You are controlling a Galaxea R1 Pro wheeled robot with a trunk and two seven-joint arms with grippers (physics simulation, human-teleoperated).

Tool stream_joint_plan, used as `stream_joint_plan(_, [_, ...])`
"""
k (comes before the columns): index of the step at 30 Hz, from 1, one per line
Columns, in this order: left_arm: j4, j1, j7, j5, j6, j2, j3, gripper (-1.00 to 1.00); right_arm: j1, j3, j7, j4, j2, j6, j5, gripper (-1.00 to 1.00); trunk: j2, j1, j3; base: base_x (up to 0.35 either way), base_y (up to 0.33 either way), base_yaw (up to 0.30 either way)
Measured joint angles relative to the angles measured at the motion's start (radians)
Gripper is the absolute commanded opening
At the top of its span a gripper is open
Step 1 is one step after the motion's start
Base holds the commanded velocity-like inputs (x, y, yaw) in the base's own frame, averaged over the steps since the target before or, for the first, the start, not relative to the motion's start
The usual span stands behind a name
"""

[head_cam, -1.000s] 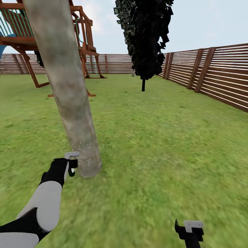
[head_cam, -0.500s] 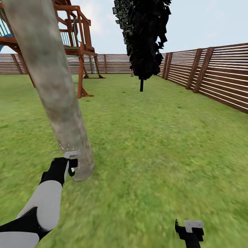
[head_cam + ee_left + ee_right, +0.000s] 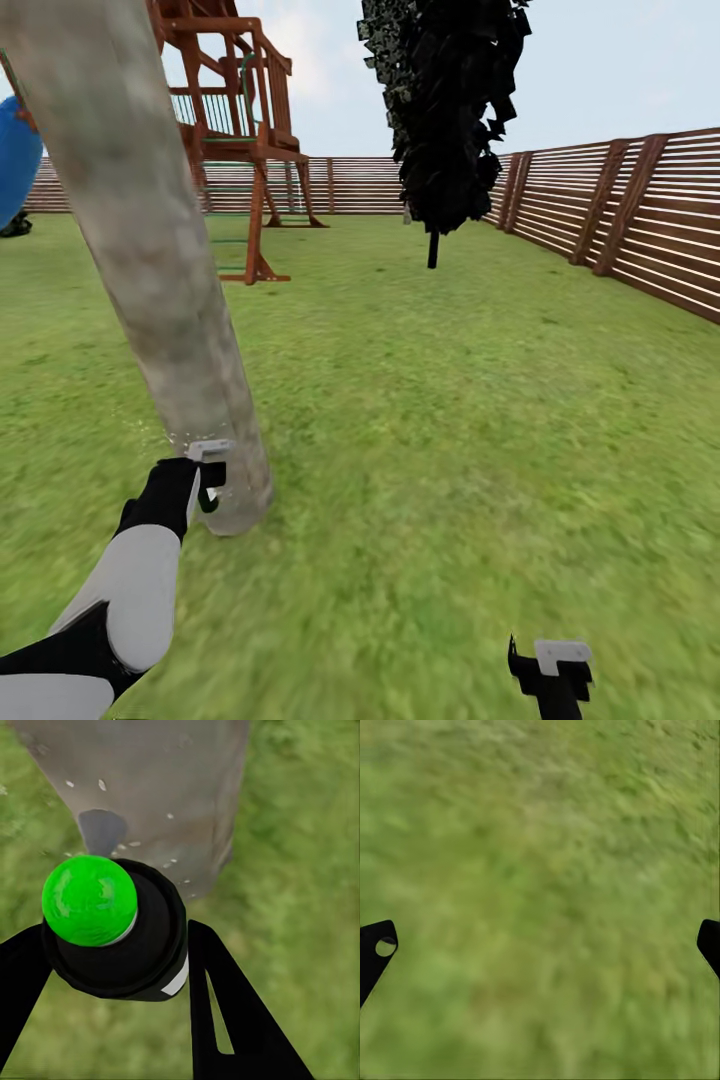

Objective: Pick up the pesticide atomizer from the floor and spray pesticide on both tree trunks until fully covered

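Spraying low: left end effector [image 3: 207,478] clamped on pesticide atomizer [image 3: 112,926], nozzle aimed at tree trunk [image 3: 150,260] base just ahead; white pesticide [image 3: 101,785] specks on bark. Trunk's long axis runs upward. Right end effector [image 3: 550,668] spread wide, empty, over the grass.

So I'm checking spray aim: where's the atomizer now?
The atomizer sits in the left claw, low at the head view's left, right beside the base of the grey tree trunk.
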Motion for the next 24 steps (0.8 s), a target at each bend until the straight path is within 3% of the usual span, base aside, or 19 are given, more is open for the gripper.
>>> stream_joint_plan(9, [0.000, 0.005, 0.000, 0.000, 0.000, 0.000, -0.001, -1.00, 0.000, 0.000, 0.000, 0.000, 0.000, 0.000, 0.000, 1.00, 0.000, 0.000, 0.000, 0.102, -0.258, 0.022])
stream_joint_plan(18, [0.000, 0.010, 0.001, -0.002, 0.000, 0.008, 0.000, -1.00, 0.000, 0.000, 0.000, 0.000, 0.001, 0.000, 0.000, 1.00, 0.000, 0.000, 0.000, 0.003, -0.270, 0.256])
stream_joint_plan(21, [-0.008, 0.012, 0.002, -0.003, -0.002, 0.031, -0.002, -1.00, 0.000, 0.000, 0.000, 0.000, 0.001, 0.000, 0.000, 1.00, 0.000, 0.000, 0.000, 0.002, -0.272, 0.276])
stream_joint_plan(24, [0.000, 0.015, 0.002, 0.001, -0.004, 0.027, -0.002, -1.00, 0.000, 0.000, 0.000, 0.000, 0.001, 0.000, 0.000, 1.00, 0.000, 0.000, 0.000, 0.066, -0.272, 0.132])
